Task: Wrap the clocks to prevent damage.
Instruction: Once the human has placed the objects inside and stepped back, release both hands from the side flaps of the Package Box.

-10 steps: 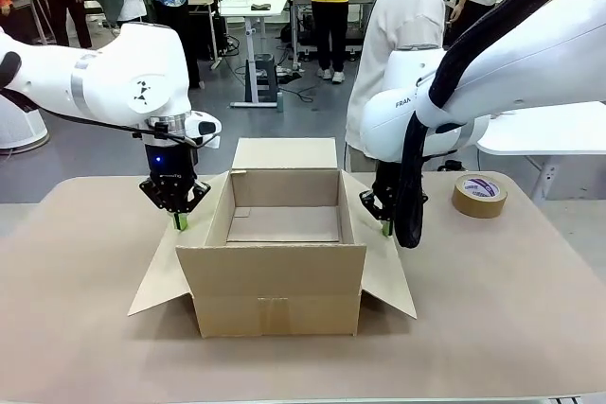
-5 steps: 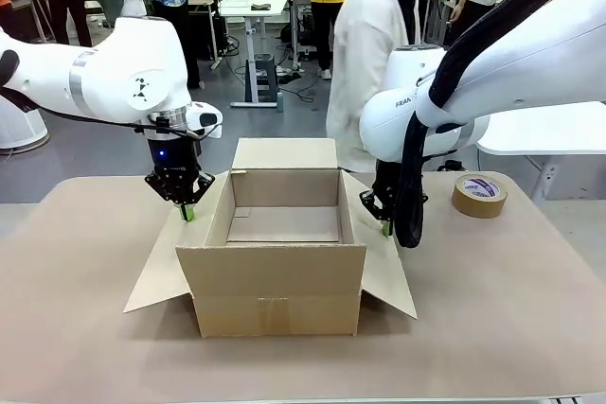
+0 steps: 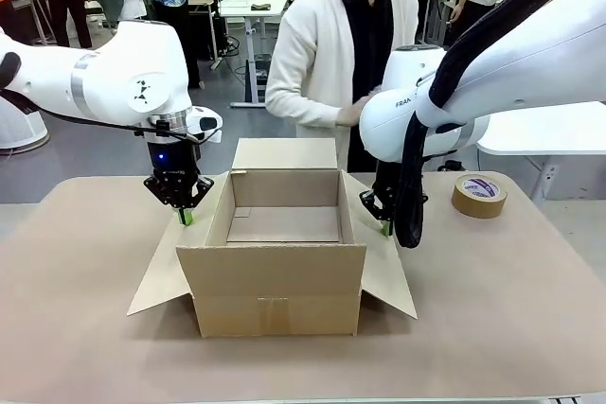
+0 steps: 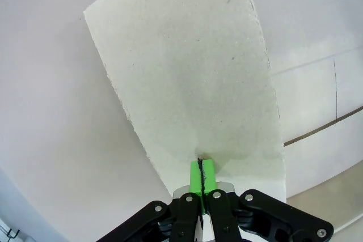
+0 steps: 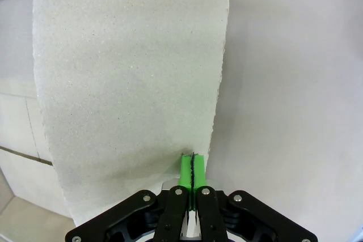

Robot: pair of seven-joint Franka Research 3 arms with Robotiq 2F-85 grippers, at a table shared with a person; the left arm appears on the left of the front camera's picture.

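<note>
An open cardboard box [image 3: 279, 272] stands mid-table with its flaps spread out; its inside looks bare. The clocks are out of view. My left gripper [image 3: 184, 218] is shut, its green tips resting on the box's left flap [image 3: 156, 281]. In the left wrist view the closed pads [image 4: 195, 177] touch the flap [image 4: 187, 83] near its edge. My right gripper [image 3: 385, 227] is also shut, tips down on the right flap [image 3: 388, 276]. The right wrist view shows the same: gripper [image 5: 193, 162] shut, pressed against the flap [image 5: 130, 83]. Nothing is held between the fingers.
A person in a white cardigan [image 3: 317, 54] stands at the far side, right behind the box, hands near my right arm. A roll of brown tape [image 3: 479, 195] lies at the right rear of the table [image 3: 76, 328]. Other people and desks are farther back.
The person has stepped left and turned to face the table behind the box. My left gripper has barely moved. The right gripper has stayed put.
</note>
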